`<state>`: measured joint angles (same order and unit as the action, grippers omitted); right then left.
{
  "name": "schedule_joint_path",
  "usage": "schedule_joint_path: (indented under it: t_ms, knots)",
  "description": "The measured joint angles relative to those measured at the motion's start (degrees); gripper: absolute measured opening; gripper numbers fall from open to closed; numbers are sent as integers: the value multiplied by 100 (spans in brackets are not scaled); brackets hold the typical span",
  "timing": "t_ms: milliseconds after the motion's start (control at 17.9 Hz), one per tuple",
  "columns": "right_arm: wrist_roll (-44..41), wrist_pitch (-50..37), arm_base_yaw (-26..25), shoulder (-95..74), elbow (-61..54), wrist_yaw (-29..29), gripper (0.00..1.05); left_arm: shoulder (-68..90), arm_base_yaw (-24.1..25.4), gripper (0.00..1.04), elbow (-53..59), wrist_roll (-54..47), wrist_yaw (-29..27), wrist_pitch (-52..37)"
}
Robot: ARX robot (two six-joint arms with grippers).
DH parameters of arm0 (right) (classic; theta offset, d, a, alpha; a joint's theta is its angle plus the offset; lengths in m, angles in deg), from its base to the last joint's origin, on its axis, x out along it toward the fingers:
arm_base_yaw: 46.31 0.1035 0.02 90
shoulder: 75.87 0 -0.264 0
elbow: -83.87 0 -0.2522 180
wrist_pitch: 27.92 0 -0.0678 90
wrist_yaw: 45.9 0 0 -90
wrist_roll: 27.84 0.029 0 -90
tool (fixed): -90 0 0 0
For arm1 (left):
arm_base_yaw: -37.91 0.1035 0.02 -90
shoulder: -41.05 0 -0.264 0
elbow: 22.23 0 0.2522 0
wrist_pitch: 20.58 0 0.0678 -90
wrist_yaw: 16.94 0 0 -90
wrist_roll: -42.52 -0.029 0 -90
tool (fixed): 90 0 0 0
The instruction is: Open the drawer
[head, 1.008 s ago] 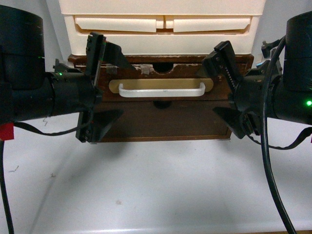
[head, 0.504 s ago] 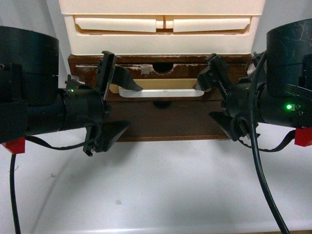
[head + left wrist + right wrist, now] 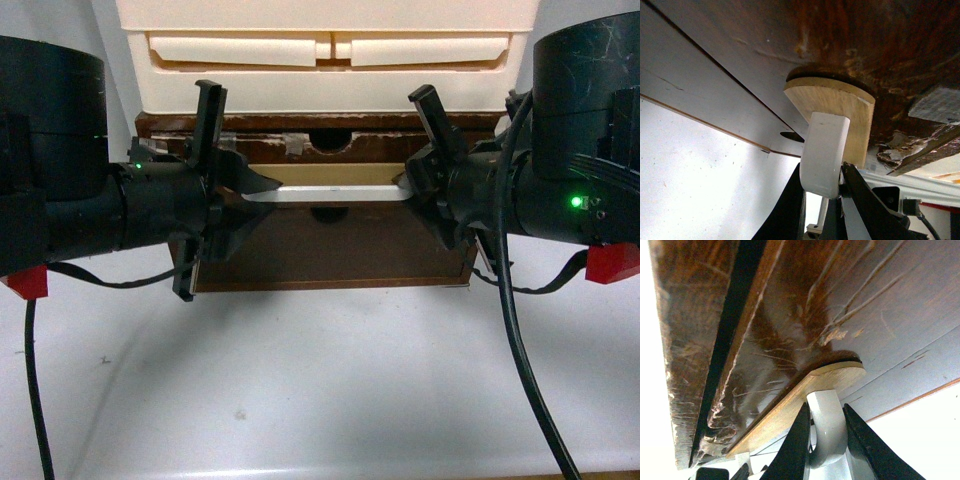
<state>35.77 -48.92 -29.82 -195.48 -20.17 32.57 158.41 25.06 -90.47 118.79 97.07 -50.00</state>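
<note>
1. Most of the near ground is the white counter. At its far middle stands a dark wooden chest with the cream plastic drawers stacked on top.
2. One wide, shallow front in that chest is the drawer, directly under the cream unit and above the plain panel. It looks shut or barely started. I judge it stiff rather than heavy: old wood running in a wooden frame, so it is likely to bind if pulled unevenly.
3. Two arms reach in from the left and the right. The left fingers are clenched on the left end of the white bar handle, and the right fingers are clenched on its right end. Both wrist views show a finger pressed against each side of the bar.
4. The handle is rigid, smooth and probably slippery, so the ends near its posts are the safest hold. An even, straight pull toward the near side should keep the drawer from skewing.
5. The tan oval plate behind the handle is thin and best left unloaded.
6. The grey tape marks the chipped, fragile top edge, which should not be gripped.
</note>
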Motion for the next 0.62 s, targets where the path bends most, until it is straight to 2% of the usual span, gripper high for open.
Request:
schedule_joint_path:
  t_ms: [168,280,336,504,616]
  knots:
    - [116,-304,111,426,-708,39,16,-426,-103,15,658,33,-7,-199]
    - [249,-514,422,1934,-2551,140,16,-1928,-389,15,2321,-144,20,-157]
    - [170,-468,520,2306,-2951,197,19,-2304,-417,17,2640,-262,94,-20]
    - [-297,-46,730,2900,-3641,190,40,-3161,-470,38,3377,-925,260,417]
    - [-542,376,785,3075,-3703,297,54,-3565,-466,52,3429,-1244,236,874]
